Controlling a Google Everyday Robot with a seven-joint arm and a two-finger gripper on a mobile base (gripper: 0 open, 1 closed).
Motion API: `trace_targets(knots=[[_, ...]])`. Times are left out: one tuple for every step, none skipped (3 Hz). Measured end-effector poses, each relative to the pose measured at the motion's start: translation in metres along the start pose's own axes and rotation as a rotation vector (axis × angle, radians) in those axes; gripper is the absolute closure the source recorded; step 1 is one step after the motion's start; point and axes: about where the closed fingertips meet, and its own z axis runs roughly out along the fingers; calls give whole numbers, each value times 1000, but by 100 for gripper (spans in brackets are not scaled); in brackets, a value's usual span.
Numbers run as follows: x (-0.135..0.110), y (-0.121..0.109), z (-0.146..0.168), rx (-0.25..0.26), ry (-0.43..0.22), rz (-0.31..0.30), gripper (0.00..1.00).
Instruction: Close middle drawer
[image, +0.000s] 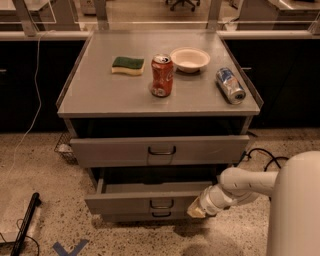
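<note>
Looks like you're mid-push: the gripper (pinched nearly shut) sits at the right end of the middle drawer, which sticks out below the top drawer, so next just shove straight in toward the cabinet.

Middle drawer stands partly pulled out. Gripper sits low against its front panel's right end.
</note>
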Motion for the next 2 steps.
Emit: trace_targets(knots=[[0, 0, 0, 0, 0, 0, 0], [0, 0, 0, 0, 0, 0, 0]])
